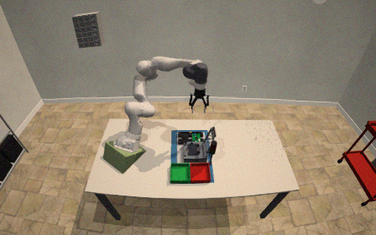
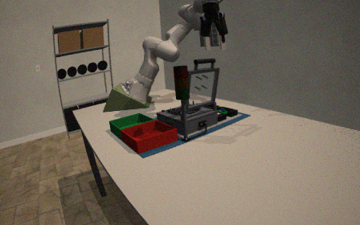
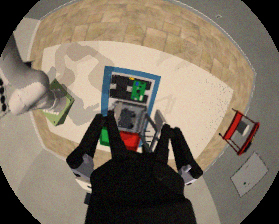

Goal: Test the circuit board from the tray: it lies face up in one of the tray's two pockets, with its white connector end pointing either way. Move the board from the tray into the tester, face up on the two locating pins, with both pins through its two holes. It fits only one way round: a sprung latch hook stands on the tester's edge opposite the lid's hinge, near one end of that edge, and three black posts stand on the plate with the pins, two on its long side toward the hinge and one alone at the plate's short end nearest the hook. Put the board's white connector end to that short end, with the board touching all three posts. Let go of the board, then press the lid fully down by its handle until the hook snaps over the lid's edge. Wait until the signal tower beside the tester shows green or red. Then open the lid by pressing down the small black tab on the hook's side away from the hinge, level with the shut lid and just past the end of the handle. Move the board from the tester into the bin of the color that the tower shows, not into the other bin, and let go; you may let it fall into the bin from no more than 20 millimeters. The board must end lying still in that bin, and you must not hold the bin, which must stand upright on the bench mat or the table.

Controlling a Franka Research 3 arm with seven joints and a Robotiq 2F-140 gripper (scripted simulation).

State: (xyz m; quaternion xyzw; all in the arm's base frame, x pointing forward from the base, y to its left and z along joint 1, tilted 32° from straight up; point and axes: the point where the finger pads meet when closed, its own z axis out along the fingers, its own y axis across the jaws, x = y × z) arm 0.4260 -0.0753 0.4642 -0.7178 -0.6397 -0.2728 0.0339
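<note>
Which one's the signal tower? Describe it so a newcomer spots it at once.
On the white table lies a blue mat carrying a grey tester with its clear lid raised. The signal tower is the dark upright column at the tester's corner nearest the red bin, taller than everything but the lid.

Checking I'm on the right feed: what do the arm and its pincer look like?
A white, rounded, jointed arm on a green wedge-shaped base. Its wrist is dark grey. The pincer is black, with two linked fingers ending in pale pads. No cables or markings are visible.

White rounded arm [image 1: 138, 90], dark wrist, black fingers [image 2: 206, 43].
</note>
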